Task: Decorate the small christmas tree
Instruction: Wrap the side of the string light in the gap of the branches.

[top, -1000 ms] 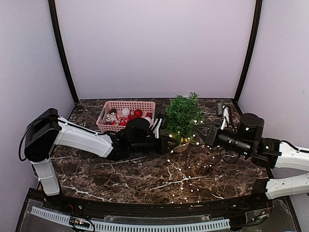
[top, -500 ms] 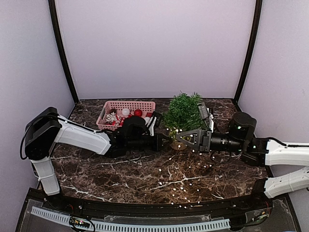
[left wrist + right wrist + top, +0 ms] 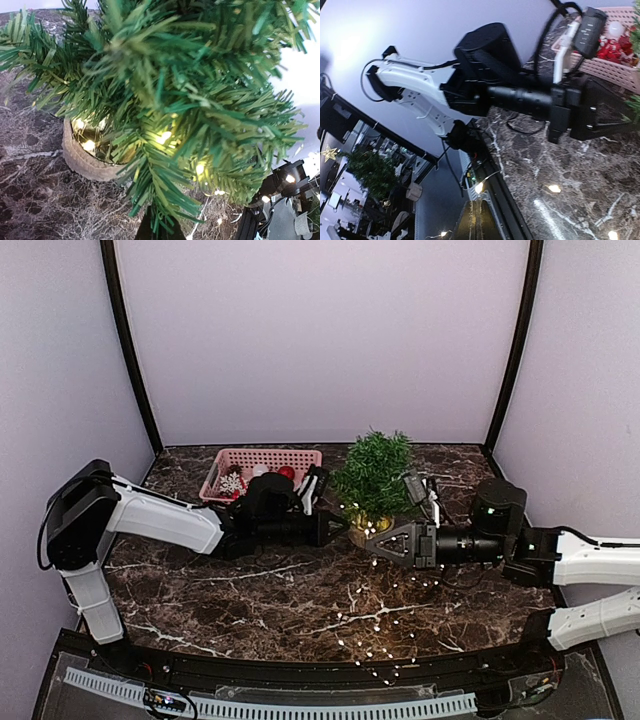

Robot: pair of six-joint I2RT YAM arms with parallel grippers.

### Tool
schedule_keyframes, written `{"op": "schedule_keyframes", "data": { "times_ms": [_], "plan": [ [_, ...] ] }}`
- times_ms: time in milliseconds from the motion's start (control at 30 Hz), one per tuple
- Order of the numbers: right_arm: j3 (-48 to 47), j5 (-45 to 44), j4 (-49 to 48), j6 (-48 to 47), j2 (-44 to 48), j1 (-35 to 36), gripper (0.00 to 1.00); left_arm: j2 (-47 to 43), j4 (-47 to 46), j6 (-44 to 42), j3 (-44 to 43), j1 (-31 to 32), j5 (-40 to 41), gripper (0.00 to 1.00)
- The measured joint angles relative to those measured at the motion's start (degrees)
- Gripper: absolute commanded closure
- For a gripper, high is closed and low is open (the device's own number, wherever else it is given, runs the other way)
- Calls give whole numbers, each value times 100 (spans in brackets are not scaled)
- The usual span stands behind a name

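The small christmas tree [image 3: 375, 475] stands in its tan pot [image 3: 367, 525] at the back middle of the marble table, and it fills the left wrist view, where its pot [image 3: 82, 160] glows with lit bulbs. A lit light string [image 3: 390, 610] winds through the low branches and trails over the table. My left gripper [image 3: 343, 527] is shut at the pot's left side. Needles of a low branch lie over its fingertips [image 3: 145, 230]. My right gripper [image 3: 372, 543] sits just in front of the pot, shut on the light string [image 3: 479, 187], whose wire runs out from its tips.
A pink basket [image 3: 262, 458] with red and white ornaments stands behind the left arm, and shows again as the basket [image 3: 620, 65] in the right wrist view. Loose loops of lights reach the table's front edge [image 3: 330, 665]. Purple walls close in three sides.
My right gripper has swung left with the light string, from the tree's right side to just in front of the pot. My left gripper has closed at the tree's base.
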State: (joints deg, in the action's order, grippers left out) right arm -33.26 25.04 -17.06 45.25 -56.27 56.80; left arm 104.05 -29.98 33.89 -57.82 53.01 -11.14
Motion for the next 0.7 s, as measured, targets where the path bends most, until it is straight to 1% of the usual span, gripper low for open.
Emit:
{"op": "schedule_keyframes", "data": {
  "times_ms": [133,233,333,433,500,567,600,633,667,700],
  "plan": [
    [72,-498,341,-20,-55,-232,100,-205,105,-245,101,-39,-39,100],
    [74,-798,518,-90,-63,-409,100,-387,291,-581,208,-83,-149,100],
    [24,-966,717,-238,-31,-529,100,-452,472,-968,227,-151,-310,100],
    [-221,-1047,955,-459,4,-584,100,-463,658,-1307,225,-234,-437,99],
    [-474,-1078,1086,-649,22,-586,100,-463,767,-1495,225,-299,-455,94],
    [-708,-1099,1139,-822,24,-586,100,-466,839,-1637,225,-339,-450,85],
    [-855,-1106,1161,-920,15,-588,100,-474,890,-1696,225,-345,-439,75],
    [-946,-1113,1165,-990,0,-590,100,-487,925,-1759,225,-365,-426,70],
    [-1058,-1117,1165,-1073,-28,-592,100,-505,955,-1814,225,-376,-400,58],
    [-1152,-1117,1161,-1145,-70,-592,100,-538,992,-1869,225,-378,-367,53]
  ]
}}
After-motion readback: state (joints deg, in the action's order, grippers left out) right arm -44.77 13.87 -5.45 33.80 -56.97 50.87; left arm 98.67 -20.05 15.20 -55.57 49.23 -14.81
